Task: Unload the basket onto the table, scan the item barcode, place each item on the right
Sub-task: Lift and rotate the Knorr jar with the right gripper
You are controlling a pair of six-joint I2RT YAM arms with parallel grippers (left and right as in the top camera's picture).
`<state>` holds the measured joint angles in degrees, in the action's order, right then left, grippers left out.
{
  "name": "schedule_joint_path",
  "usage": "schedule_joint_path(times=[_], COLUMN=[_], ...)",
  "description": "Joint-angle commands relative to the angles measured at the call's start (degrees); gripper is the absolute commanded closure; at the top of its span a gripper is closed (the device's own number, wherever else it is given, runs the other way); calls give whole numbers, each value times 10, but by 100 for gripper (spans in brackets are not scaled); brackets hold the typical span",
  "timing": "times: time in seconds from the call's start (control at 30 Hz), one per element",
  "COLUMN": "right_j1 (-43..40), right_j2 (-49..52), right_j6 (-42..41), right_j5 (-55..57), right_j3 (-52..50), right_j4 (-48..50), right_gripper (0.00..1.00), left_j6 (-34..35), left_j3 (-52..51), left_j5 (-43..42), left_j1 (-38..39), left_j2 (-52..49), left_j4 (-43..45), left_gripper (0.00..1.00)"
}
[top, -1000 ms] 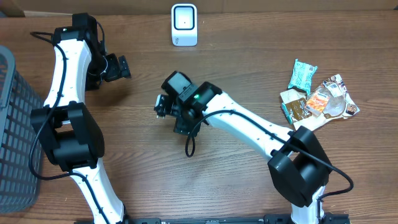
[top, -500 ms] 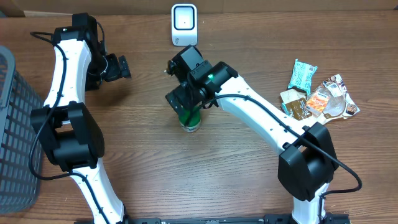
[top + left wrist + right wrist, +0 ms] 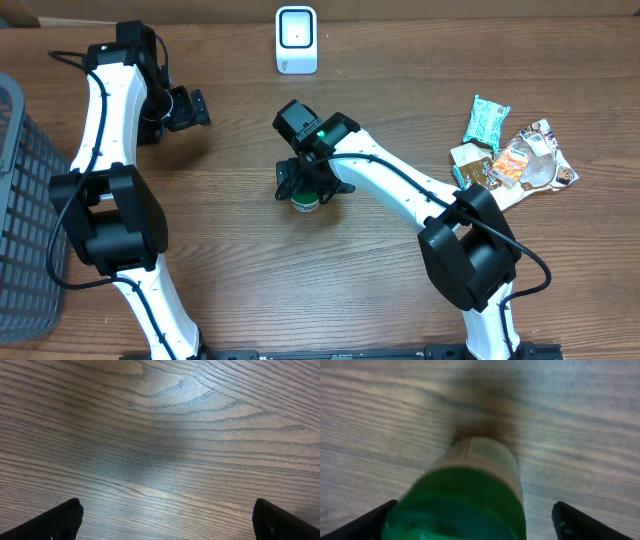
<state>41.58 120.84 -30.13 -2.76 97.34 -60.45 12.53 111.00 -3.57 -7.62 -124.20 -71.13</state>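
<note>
A small bottle with a green cap [image 3: 306,203] [image 3: 465,510] and a pale label stands upright on the wooden table, just in front of the middle. My right gripper [image 3: 308,186] [image 3: 475,527] hangs right over it, open. Its two fingers straddle the cap, and a gap shows beside the right fingertip [image 3: 575,522]. The white barcode scanner [image 3: 296,40] stands at the table's far edge, facing forward. My left gripper [image 3: 190,108] [image 3: 167,522] is open at the far left above bare wood, with nothing between its fingers.
A dark mesh basket [image 3: 20,200] stands at the left edge of the table. Several snack packets [image 3: 510,152] lie in a heap at the right.
My right arm turned its wrist while staying over the bottle. The bottle, hidden a second ago, now stands on the table. The left arm has not moved.
</note>
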Motion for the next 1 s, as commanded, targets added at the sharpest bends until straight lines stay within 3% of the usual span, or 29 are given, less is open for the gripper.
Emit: schedule_joint_path(times=[0.0,0.13,0.2,0.5,0.67,0.77,0.97], right_j1=[0,0,0,-1,-1,-1,-1], right_j2=[-3,-3,-3,-8,-8,-8,-8], right_j6=[-13,31,77,424,517,516,494], right_j5=[7,12,12,12,12,23,26], right_j3=[1,1,1,8,33,54,83], right_j4=[-10,-11,-9,-19,-19,-22,-47], right_gripper=[14,36,40,38,26,13,1], left_j6=[8,8,8,8,8,8,8], left_j3=[8,8,8,8,8,8,8], left_j5=[6,6,6,6,6,6,6], left_j1=[-2,-2,-2,-2,-2,-2,-2], left_j2=[-5,-5,-5,-5,-5,-5,-5], left_j4=[0,0,0,0,0,0,0], left_gripper=[0,0,0,0,0,0,0])
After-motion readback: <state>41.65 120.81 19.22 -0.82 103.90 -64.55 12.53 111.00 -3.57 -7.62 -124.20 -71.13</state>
